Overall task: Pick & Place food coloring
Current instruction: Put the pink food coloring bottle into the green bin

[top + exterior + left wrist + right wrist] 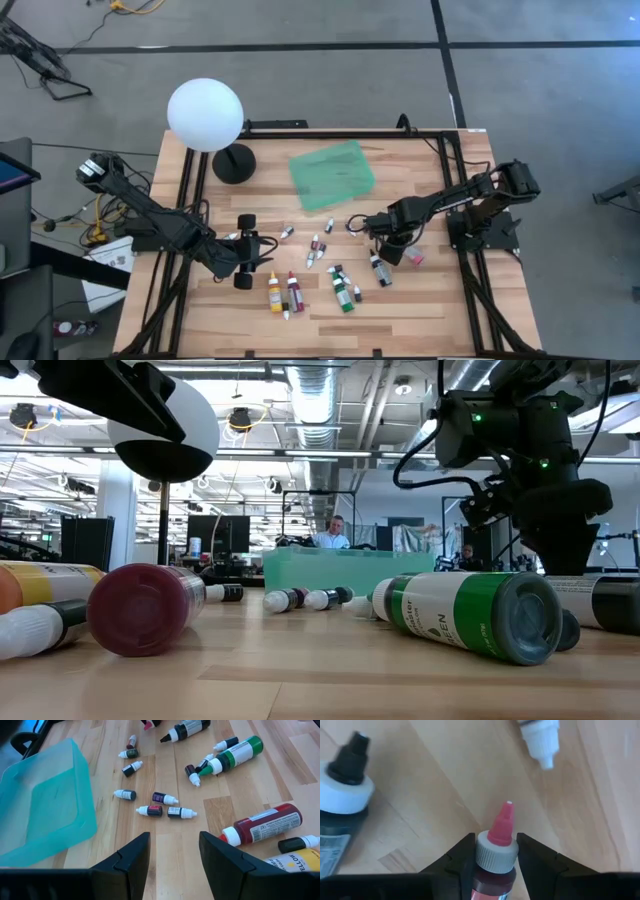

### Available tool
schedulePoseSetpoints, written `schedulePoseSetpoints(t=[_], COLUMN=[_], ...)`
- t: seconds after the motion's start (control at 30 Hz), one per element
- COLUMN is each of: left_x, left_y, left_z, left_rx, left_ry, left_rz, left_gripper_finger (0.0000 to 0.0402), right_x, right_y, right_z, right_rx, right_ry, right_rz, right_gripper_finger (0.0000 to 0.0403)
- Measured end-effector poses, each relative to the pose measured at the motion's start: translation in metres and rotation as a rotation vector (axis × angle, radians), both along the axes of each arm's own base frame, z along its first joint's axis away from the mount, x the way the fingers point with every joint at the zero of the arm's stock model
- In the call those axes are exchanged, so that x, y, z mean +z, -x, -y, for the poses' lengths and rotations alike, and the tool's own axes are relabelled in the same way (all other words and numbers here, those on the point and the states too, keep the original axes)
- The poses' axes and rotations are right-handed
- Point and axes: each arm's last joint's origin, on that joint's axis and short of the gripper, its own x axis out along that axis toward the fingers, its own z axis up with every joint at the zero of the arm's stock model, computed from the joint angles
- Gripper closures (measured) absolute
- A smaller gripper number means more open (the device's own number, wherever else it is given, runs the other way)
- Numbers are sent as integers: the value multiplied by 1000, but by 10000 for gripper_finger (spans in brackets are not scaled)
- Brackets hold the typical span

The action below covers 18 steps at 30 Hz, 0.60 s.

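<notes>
- Table (pixel 440 310): wooden top carrying everything. A white globe lamp (pixel 205 115) stands near the far left corner, clear of the work.
- Green tray (pixel 332 173): one, flat, lying empty at the middle of the far edge. I judge it the drop-off point, since no bottle is in it yet.
- Food coloring (pixel 341 280): bottles lie loose on their sides across the middle of the table, between tray and near edge, none upright. The scatter suggests they were tipped out for sorting.
- Count of larger bottles, from above: one yellow (pixel 273 292), one red (pixel 294 290), one green (pixel 343 290), one dark (pixel 380 270) and one pink-tipped (pixel 497 855). Five in all.
- Count of small droppers (pixel 160 811): about eleven visible from the left wrist. The exact total is uncertain, as some overlap.
- Right gripper (pixel 400 252): low over the table toward the right edge, fingers still parted around the cap of the pink-tipped bottle, tip pointing forward. Gripping at the cap should keep it from slipping.
- Left gripper (pixel 247 250): toward the left edge, hovering with fingers parted and nothing between them, facing the scatter.
</notes>
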Motion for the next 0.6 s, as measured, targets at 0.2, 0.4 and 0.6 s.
schedulePoseSetpoints(t=[0.2,0.4,0.6], left_x=[0,0,0], left_y=[0,0,0], left_z=[0,0,0], left_rx=[0,-1,-1], left_ry=[0,0,-1], left_rz=[0,0,0], left_gripper_finger=[236,236,236], right_x=[0,0,0], right_y=[-1,-1,-2], right_z=[-1,-1,-1], right_rx=[10,-16,-34], right_ry=[-18,-19,-21], right_rz=[6,3,14], right_gripper_finger=[262,252,244])
